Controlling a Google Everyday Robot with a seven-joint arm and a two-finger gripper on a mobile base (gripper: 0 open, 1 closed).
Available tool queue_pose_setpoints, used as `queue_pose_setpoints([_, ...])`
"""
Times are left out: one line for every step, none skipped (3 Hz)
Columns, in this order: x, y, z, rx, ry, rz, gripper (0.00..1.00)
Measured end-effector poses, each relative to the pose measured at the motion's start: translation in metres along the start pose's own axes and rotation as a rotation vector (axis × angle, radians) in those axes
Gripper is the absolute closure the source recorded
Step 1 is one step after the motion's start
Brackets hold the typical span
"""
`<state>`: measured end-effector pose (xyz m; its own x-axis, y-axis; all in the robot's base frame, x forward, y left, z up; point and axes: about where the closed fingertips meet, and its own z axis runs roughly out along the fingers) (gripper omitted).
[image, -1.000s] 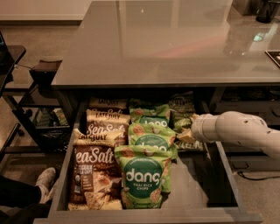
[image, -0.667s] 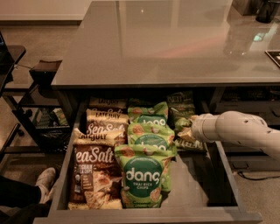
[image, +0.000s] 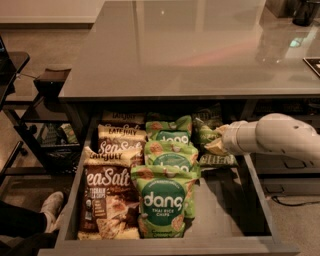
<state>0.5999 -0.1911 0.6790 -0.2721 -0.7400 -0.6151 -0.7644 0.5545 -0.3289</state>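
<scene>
As the drawer (image: 165, 246) stood pulled out from under the desk (image: 190, 50), its contents lay open to view from above.

Arm (image: 280, 136): entered from the right edge of the frame, level and low. It passed under the desk edge and over the drawer's right wall, probably the only way in from that side.

Gripper (image: 219, 141): centre right of the frame, inside the drawer, at the right-hand column of bags. Its tan tip was touching a green bag (image: 202, 132), which leaned near the back of the drawer, right of centre. Whether the gripper was closed on that bag or only pressed against it could not be told, since bag and tip overlapped.

- The green bag's lower end showed just below the gripper.
- A dark bag (image: 207, 116) stood behind, in shadow under the desk.
- The dang bags (image: 162, 205) filled the middle column.
- The sea salt bags (image: 107, 200) filled the left column.

Both full columns ran front to back, each bag leaning on the one behind with its label facing up. Likely reason: packed like files, so that they stay put and can be read. The right column was thin, with bare floor toward the front.

A shoe (image: 50, 205) showed at the lower left, outside the drawer.

Against the frames from up to a second ago:
- The arm and gripper sat at nearly the same spot.
- The green bag leaned at the tip much as before.
- The rows of bags were undisturbed.
- A slight lift had begun.
</scene>
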Motion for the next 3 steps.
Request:
queue_pose_setpoints([-0.027, -0.01, -0.047, -0.012, -0.018, -0.03, 1.0])
queue_pose_setpoints([-0.044, -0.019, -0.097, -0.012, -0.022, -0.056, 1.0])
queue_pose_setpoints([-0.06, -0.024, -0.144, -0.031, -0.054, -0.075, 1.0])
